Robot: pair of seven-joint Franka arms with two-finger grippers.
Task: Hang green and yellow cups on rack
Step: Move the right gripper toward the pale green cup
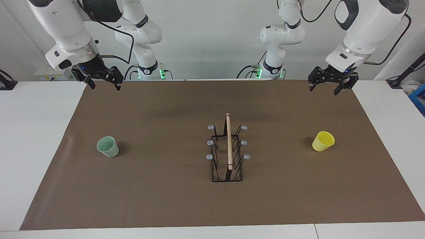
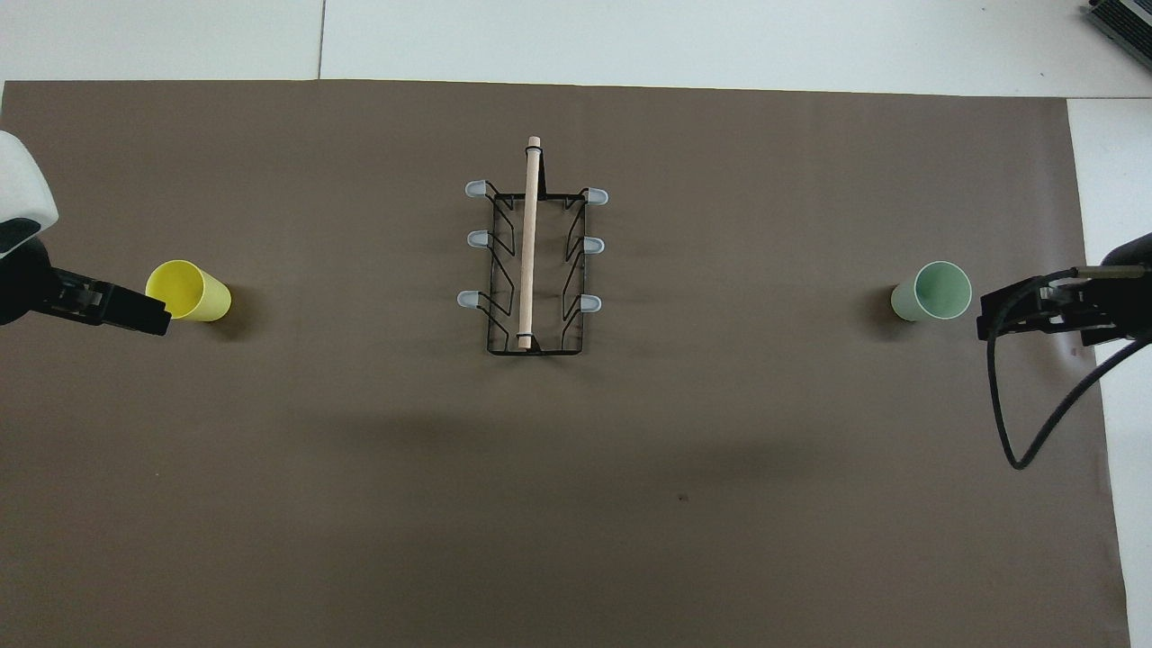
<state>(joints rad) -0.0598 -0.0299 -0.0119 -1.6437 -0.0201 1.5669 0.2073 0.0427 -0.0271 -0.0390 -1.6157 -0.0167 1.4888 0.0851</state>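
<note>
The pale green cup (image 1: 108, 146) stands on the brown mat toward the right arm's end of the table; it also shows in the overhead view (image 2: 933, 292). The yellow cup (image 1: 323, 141) stands upright on the mat toward the left arm's end, seen too in the overhead view (image 2: 189, 291). The rack (image 1: 229, 142) stands mid-mat between the cups, its prongs bare, and shows from above as well (image 2: 529, 252). My right gripper (image 1: 104, 85) (image 2: 990, 315) is open and empty, raised near the mat's side edge by the green cup. My left gripper (image 1: 325, 89) (image 2: 135, 310) is likewise open, empty and raised.
The brown mat (image 1: 166, 199) covers most of the white table (image 1: 33, 149). A black cable (image 2: 1008, 432) loops down from the right arm. A blue object (image 1: 419, 98) sits at the table's edge past the left arm.
</note>
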